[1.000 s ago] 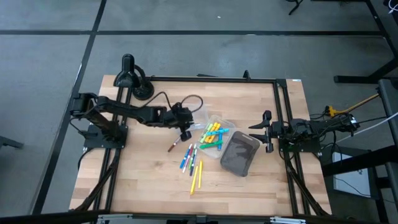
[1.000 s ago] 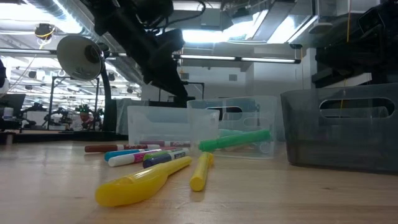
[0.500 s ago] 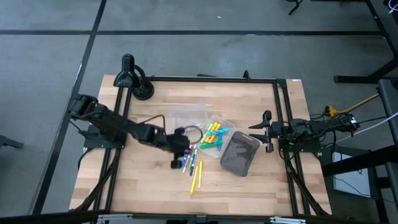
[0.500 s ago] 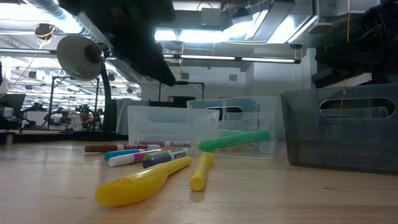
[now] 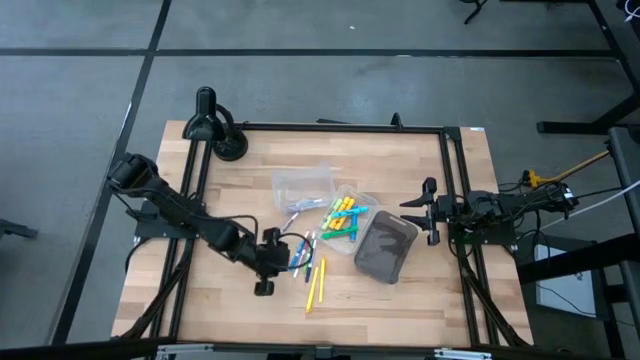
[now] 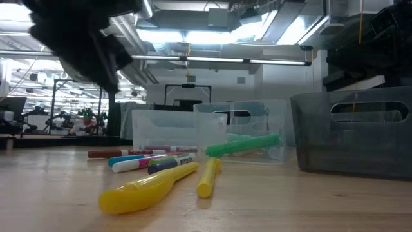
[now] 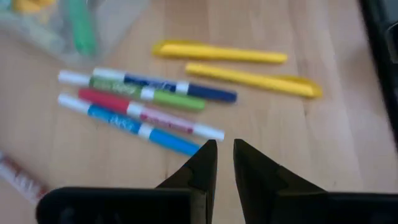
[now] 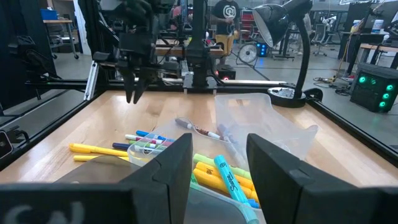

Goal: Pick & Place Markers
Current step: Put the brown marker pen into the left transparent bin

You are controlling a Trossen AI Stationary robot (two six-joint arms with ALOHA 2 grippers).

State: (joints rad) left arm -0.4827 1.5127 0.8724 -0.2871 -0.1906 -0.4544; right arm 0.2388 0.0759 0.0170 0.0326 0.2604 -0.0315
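Several markers lie side by side on the wooden table, with two yellow ones nearer the front edge. More markers lie in a clear tray. My left gripper hangs over the table just beside the loose markers, slanting down. Its fingers stand a narrow gap apart with nothing between them. It also shows in the right wrist view as my left gripper. My right gripper waits open at the table's right edge.
A second clear tray holding one marker stands behind the loose markers. A dark grey bin sits right of the trays. A black desk lamp is at the far left corner. Bare wood lies toward the front edge.
My left gripper has swung from beside the clear trays toward the table's near edge and a little left, turning as it went. It now hangs by the loose markers. The markers and trays have stayed where they were.
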